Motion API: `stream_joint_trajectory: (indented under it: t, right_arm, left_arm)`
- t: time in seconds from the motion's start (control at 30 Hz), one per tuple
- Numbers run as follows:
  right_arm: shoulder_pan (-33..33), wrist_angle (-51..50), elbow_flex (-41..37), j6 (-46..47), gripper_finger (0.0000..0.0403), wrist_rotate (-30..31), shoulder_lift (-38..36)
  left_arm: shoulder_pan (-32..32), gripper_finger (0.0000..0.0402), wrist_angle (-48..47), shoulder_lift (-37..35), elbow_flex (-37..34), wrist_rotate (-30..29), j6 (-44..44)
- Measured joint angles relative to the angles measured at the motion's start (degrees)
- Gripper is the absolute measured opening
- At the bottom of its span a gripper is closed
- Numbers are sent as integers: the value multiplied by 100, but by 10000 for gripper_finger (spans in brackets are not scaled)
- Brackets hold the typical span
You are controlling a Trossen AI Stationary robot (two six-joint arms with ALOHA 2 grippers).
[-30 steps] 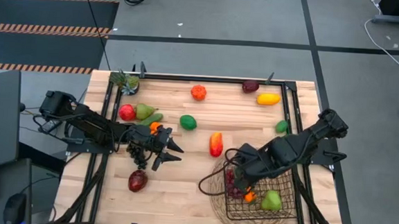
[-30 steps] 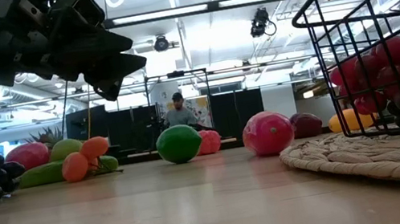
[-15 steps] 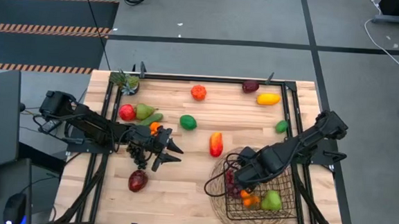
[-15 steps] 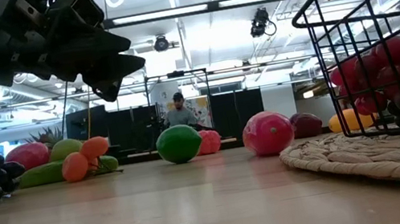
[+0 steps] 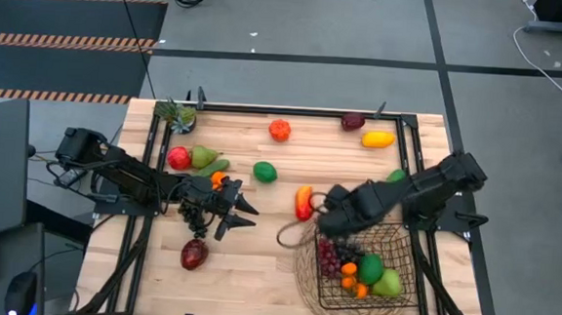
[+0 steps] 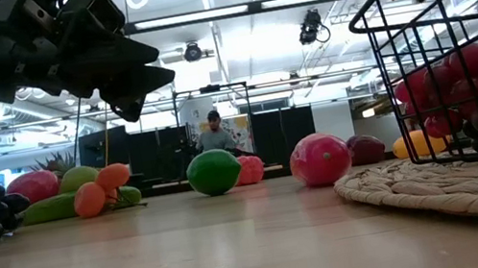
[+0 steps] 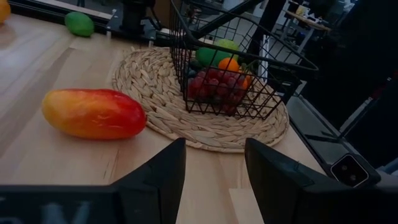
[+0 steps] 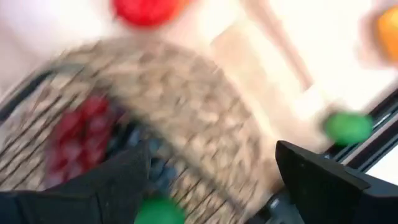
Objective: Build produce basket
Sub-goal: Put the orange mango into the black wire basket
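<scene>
Light wood tabletop (image 5: 255,263) on a grey shop floor, with produce scattered all over it. The basket (image 5: 378,244) sits on a round woven mat (image 5: 305,276) in the near right corner, and it's already got red grapes (image 5: 329,257), a couple of small orange bits (image 5: 350,270), a green fruit (image 5: 370,268) and a pear (image 5: 389,283) in it. The right pincer (image 5: 329,211) hangs over the basket's far left edge, fingers spread wide in the wrist view, nothing between them. The left pincer (image 5: 242,211) hovers mid-tabletop, well left of the basket, fingers partly apart and empty, dark grapes (image 5: 193,214) right under the wrist. Still loose: a red-yellow mango (image 5: 303,200) just beside the mat, a lime (image 5: 264,171), a red fruit (image 5: 178,157), a second pear (image 5: 204,157), a dark red fruit (image 5: 194,255) near the front, and a tomato (image 5: 280,130) and yellow pepper (image 5: 378,139) along the back edge. In the low view a person (image 6: 213,132) shows far off in the room behind.
</scene>
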Motion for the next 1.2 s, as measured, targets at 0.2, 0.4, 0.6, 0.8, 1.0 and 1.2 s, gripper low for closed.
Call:
stream_joint_trajectory:
  t: [0.2,0.4,0.6,0.8,1.0,1.2]
  right_arm:
    - [-966,11,0,-805,348,564,0]
    - [-1942,676,-38,-1773,348,627,17]
    - [-2687,1702,-349,-2572,348,312,22]
    - [-3121,2702,-795,-2997,348,-178,24]
    - [-3166,3564,-1080,-2806,348,-880,68]
    - [-2581,3456,-1088,-2189,348,-1045,303]
  left_arm:
    - [0,172,0,0,0,-46,0]
    - [0,172,-18,0,0,-46,0]
    - [2,172,-209,0,0,-55,2]
    - [4,172,-317,2,-1,-140,28]
    - [8,172,-310,2,0,-365,191]
    - [35,172,-310,2,0,-852,256]
